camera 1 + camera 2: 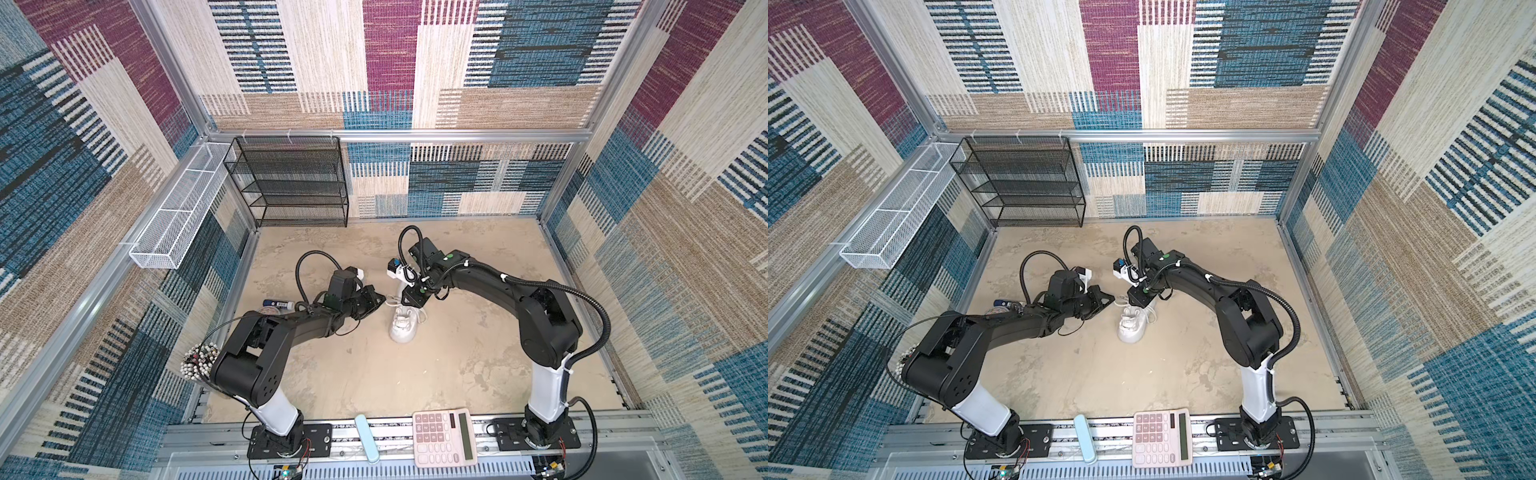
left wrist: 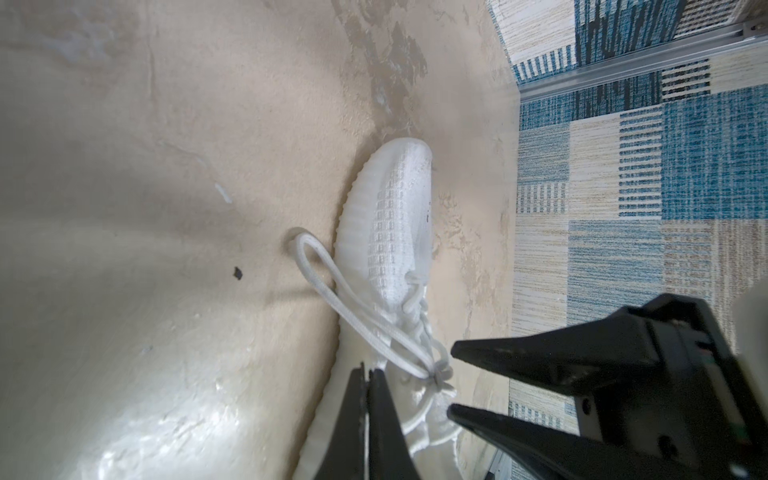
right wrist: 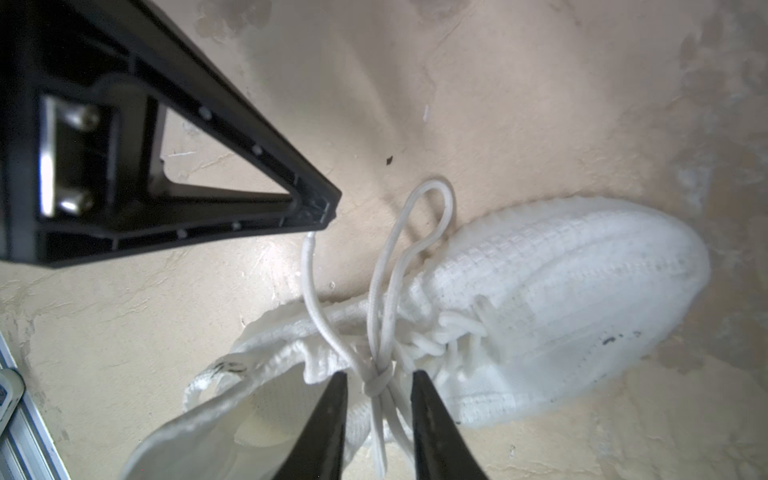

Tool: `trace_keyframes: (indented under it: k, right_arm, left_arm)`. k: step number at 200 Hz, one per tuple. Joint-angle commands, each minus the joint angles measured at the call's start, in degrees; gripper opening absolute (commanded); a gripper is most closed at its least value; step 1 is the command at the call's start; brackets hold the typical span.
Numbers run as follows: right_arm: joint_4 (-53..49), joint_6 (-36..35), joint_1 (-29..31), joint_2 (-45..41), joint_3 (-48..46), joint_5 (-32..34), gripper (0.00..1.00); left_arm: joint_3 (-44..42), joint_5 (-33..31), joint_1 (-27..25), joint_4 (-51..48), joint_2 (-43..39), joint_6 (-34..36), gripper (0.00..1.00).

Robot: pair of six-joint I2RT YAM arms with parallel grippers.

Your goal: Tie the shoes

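At the front rail, nearest my station, a pink calculator (image 1: 442, 436) and a pale blue case (image 1: 368, 438) lie well apart from the work.

Mid-table (image 1: 374, 374): the sneaker (image 1: 402, 328) rests with its toe toward the rail, between the two arms. A knot (image 3: 376, 386) sits at the top of the lacing. One loop (image 3: 432, 208) runs out from it and hangs above the table beside the shoe.

Step in hand, in my judgement: drawing the bow tight. It looks half formed, not finished.

Left gripper (image 2: 368, 372): jaws clamped together, pinching the free lace end (image 3: 309, 270). That strand curves from the knot up to the fingertips with some slack.

Right gripper (image 3: 378, 376): jaws parted, one fingertip either side of the knot. I see clear gaps on both sides, so nothing is grasped.

Next move, as I assess it: the right jaws must pin the knot or the strands under it. Then the left can pull its strand gently, without dragging the loop out.

Far wall: a black mesh rack (image 1: 291, 183), not involved.
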Motion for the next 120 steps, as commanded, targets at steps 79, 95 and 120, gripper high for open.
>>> trace_keyframes:
  k: [79, 95, 120]
  right_arm:
    - [0.56, 2.3, 0.05, 1.31, 3.64, -3.19, 0.41]
    - [0.95, 1.23, 0.05, 0.53, 2.37, -3.09, 0.41]
    - [2.78, -0.29, 0.05, -1.8, -1.15, -2.7, 0.41]
  left_arm:
    - [2.77, -1.57, 0.81, -5.19, -5.83, 3.72, 0.0]
    - [3.61, -1.53, 0.89, -5.87, -5.8, 3.89, 0.0]
    - [4.57, -1.28, 0.96, -6.29, -5.73, 3.99, 0.0]
